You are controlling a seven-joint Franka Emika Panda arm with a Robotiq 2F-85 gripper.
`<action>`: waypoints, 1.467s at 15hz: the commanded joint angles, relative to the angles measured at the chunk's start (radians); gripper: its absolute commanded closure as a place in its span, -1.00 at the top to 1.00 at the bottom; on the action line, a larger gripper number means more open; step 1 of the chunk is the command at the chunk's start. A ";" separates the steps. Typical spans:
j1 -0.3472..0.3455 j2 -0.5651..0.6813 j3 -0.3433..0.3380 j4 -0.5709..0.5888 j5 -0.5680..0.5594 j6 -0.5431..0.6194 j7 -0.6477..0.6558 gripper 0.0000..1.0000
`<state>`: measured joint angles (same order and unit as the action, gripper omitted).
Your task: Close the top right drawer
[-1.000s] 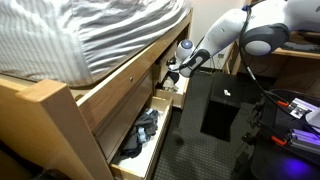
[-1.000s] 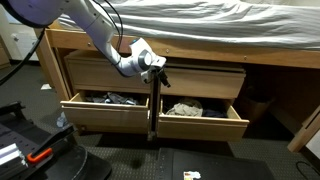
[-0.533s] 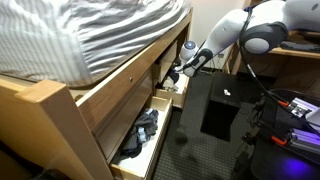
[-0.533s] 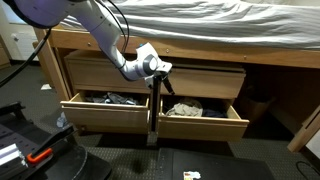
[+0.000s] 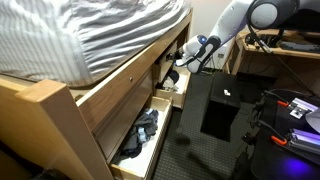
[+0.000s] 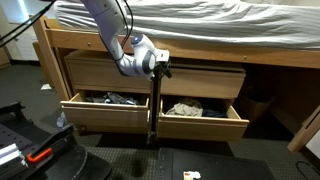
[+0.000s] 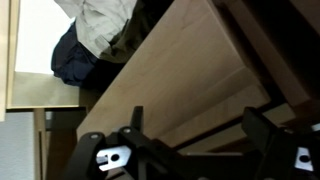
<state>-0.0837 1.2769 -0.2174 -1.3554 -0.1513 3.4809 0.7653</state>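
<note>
Gripper shifted up and off the bed frame versus a second ago. Bottom right drawer sat pulled out under the frame, cloth inside, beside the longer drawer. Fingers were spread wide and held nothing, just ahead of the frame.

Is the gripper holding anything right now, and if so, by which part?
Nothing is held. In the wrist view the gripper has its jaws spread apart with nothing between them. Beyond the gap there is a flat light-wood panel and cloth in the drawer.
</note>
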 commanded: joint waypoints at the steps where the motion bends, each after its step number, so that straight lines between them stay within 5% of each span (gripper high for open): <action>1: -0.083 -0.035 0.133 -0.007 0.029 -0.007 -0.186 1.00; 4: -0.120 -0.057 0.185 -0.003 0.096 -0.029 -0.293 1.00; 5: -0.040 -0.045 0.063 0.005 0.073 -0.045 -0.139 1.00; 10: 0.230 0.094 -0.301 0.116 0.396 -0.263 -0.055 1.00; 11: 0.155 0.017 -0.190 0.043 0.335 -0.193 -0.123 1.00; 14: 0.240 0.071 -0.286 0.080 0.383 -0.241 -0.056 1.00; 16: 0.206 0.069 -0.249 0.070 0.411 -0.207 -0.139 1.00; 18: 0.189 0.117 -0.223 0.162 0.391 -0.326 -0.188 1.00; 20: 0.214 0.169 -0.274 0.211 0.374 -0.424 -0.134 1.00; 22: 0.218 0.133 -0.255 0.154 0.397 -0.381 -0.159 1.00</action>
<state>0.1355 1.4073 -0.4728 -1.2058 0.2317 3.1002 0.6201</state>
